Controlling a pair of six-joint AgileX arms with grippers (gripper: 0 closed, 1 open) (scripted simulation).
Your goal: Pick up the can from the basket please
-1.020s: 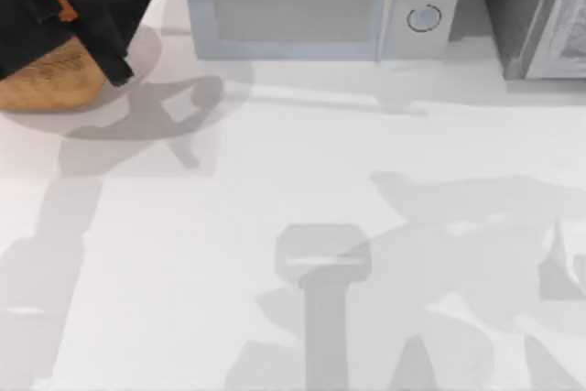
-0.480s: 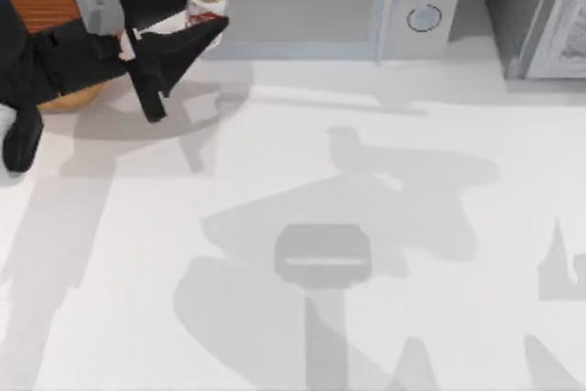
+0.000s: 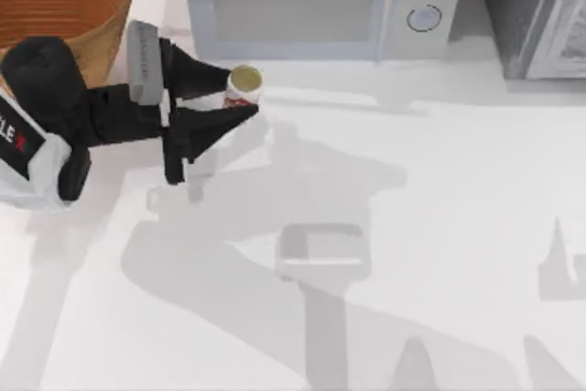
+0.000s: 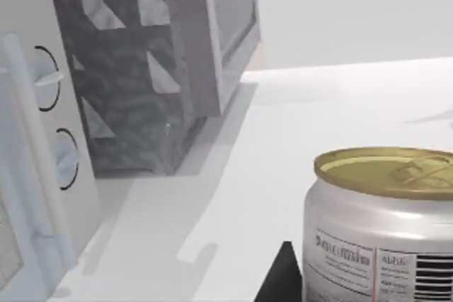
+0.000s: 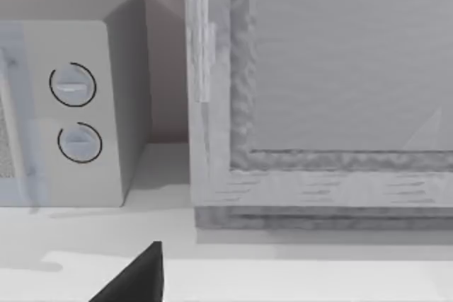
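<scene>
The small white can (image 3: 243, 86) with red markings and a gold top sits upright between the black fingers of my left gripper (image 3: 236, 96), which is shut on it, to the right of the basket and in front of the microwave. Close up in the left wrist view, the can (image 4: 382, 224) shows its gold lid and printed side, with one dark fingertip (image 4: 279, 277) beside it. The round wicker basket (image 3: 64, 6) stands at the table's back left, behind my left arm. A dark fingertip (image 5: 134, 277) of my right gripper pokes into the right wrist view.
A grey microwave (image 3: 320, 2) with two round dials stands along the back edge. A grey cabinet (image 3: 536, 11) stands at the back right. The white table in front is open surface with arm shadows.
My left arm has carried the can out of the basket, to the right and toward the table's front. The basket's inside has come into view.
</scene>
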